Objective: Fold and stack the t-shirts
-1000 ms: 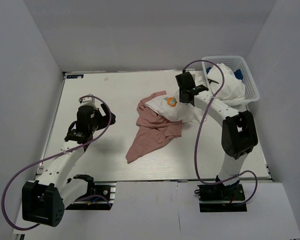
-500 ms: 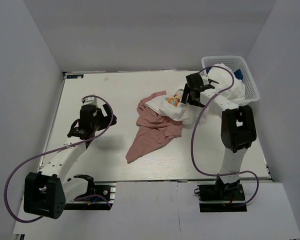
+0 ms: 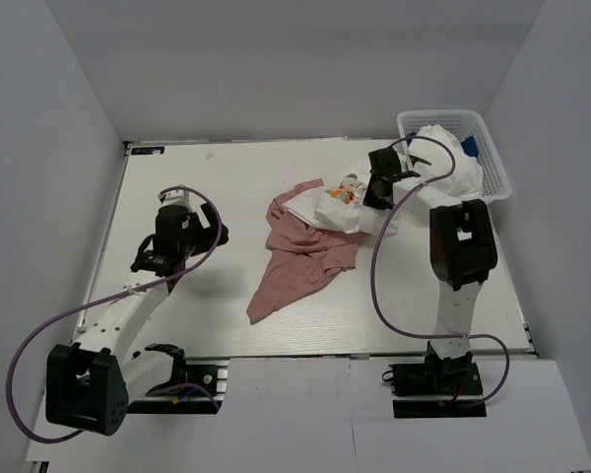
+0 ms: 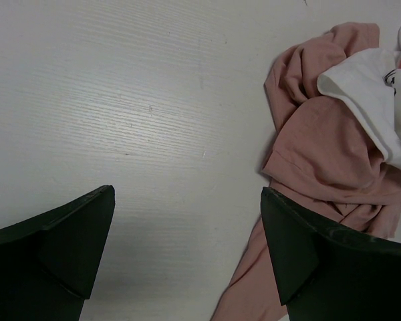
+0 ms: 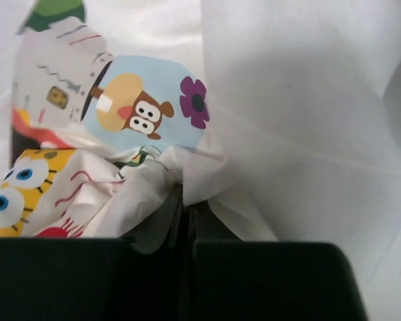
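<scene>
The dusty pink t-shirt [image 3: 303, 258] lies crumpled at mid-table. The white t-shirt [image 3: 337, 209] with a cartoon print lies bunched over the pink one's far right part. My right gripper [image 3: 378, 189] is shut on a fold of the white t-shirt [image 5: 287, 100], pinched just beside the print; the gripper [image 5: 185, 200] shows its jaws closed on cloth. My left gripper [image 3: 180, 233] is open and empty above bare table, left of the pink t-shirt [image 4: 327, 160]. In the left wrist view the gripper [image 4: 187, 200] stands wide open, and the white t-shirt [image 4: 377, 100] shows at the right edge.
A white mesh basket [image 3: 492, 163] at the back right holds more white cloth and something blue. Grey walls enclose the white table [image 3: 217, 177] on three sides. Purple cables loop from both arms.
My right arm has moved down with the white t-shirt in its grip, and the shirt has bunched up and drawn slightly back. The left gripper has barely moved.
</scene>
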Available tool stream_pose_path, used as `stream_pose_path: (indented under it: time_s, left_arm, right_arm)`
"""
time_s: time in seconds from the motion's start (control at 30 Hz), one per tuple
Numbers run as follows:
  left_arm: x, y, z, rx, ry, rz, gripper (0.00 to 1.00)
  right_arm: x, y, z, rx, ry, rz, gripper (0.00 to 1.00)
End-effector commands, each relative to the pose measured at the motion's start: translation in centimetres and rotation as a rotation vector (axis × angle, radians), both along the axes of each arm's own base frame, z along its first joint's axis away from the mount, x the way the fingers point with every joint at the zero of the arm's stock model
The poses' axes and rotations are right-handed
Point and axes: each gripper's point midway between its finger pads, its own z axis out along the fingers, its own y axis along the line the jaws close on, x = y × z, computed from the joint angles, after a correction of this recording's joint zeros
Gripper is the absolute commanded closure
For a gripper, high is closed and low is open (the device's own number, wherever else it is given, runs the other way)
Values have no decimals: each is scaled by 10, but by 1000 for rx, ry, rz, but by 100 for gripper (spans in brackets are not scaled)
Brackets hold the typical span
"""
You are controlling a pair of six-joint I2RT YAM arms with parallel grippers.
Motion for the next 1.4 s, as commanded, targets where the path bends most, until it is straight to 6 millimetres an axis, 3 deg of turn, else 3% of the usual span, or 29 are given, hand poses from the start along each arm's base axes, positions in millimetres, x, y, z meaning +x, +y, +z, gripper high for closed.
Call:
stream_pose_path:
  time_s: [0.0,0.03,0.07,0.2,0.23,0.27,0.33,0.4,0.43,0.5,0.53,0.57,0.63,0.7,0.73,0.8,0.83,0.9,0.93,1.0,1.07,1.13,1.2,1.23,1.37]
  left_arm:
    - [6,2,24,11,-66,5,0]
    - [4,2,20,13,-57,5,0]
    - [4,2,20,13,-57,5,0]
    - [5,2,17,15,-48,5,0]
    - [5,2,17,15,-48,5,0]
    - [7,4,21,18,-58,14,0]
    - [7,4,18,20,-49,14,0]
    - [6,6,17,35,-42,17,0]
    - [8,5,21,33,-51,17,0]
    - [7,6,16,45,-34,12,0]
    - [7,8,18,50,-33,19,0]
    - [6,10,12,60,-12,28,0]
    - [6,11,12,65,-12,36,0]
    - [6,11,9,67,-3,35,0]
    - [7,11,5,70,8,35,0]
    - [7,11,1,72,20,34,0]
    - [5,12,-1,75,32,34,0]
    - [7,13,-5,78,55,46,0]
    - [9,12,-1,68,47,52,0]
    - [9,12,-8,72,66,51,0]
    - [11,9,-9,53,70,54,0]
    - [14,6,-7,37,64,53,0]
    - [16,4,-5,29,55,45,0]
    - [16,4,-8,24,64,50,0]
    - [18,3,-4,22,56,50,0]
  right_arm:
    - [20,22,103,104,-275,108,100]
    - [28,29,131,119,-363,155,100]
    - [26,27,175,114,-462,174,100]
    - [37,18,268,65,-659,187,100]
    - [39,13,280,53,-686,173,100]
    - [42,4,315,36,-753,136,100]
    - [47,-14,330,-3,-769,91,100]
    - [49,-34,367,-36,-834,7,100]
    - [52,-53,375,-60,-850,-37,100]
    - [50,-78,410,-98,-928,-133,100]
    - [50,-101,428,-131,-961,-184,100]
    - [54,-107,433,-157,-972,-190,100]
    - [53,-139,473,-214,-1045,-273,100]
    - [44,-163,505,-250,-1125,-358,100]
    - [34,-176,540,-302,-1223,-396,100]
    - [19,-198,560,-359,-1291,-503,100]
    - [2,-209,591,-417,-1399,-544,100]
    - [-17,-225,608,-494,-1438,-627,100]
    - [-41,-234,632,-511,-1563,-707,100]
    - [-60,-241,651,-531,-1659,-756,100]
    - [-68,-234,671,-536,-1765,-690,100]
    - [-70,-227,678,-520,-1799,-646,100]
    - [-55,-213,677,-538,-1817,-543,100]
    - [-58,-223,679,-576,-1820,-544,100]
    - [-37,-229,667,-619,-1796,-531,100]
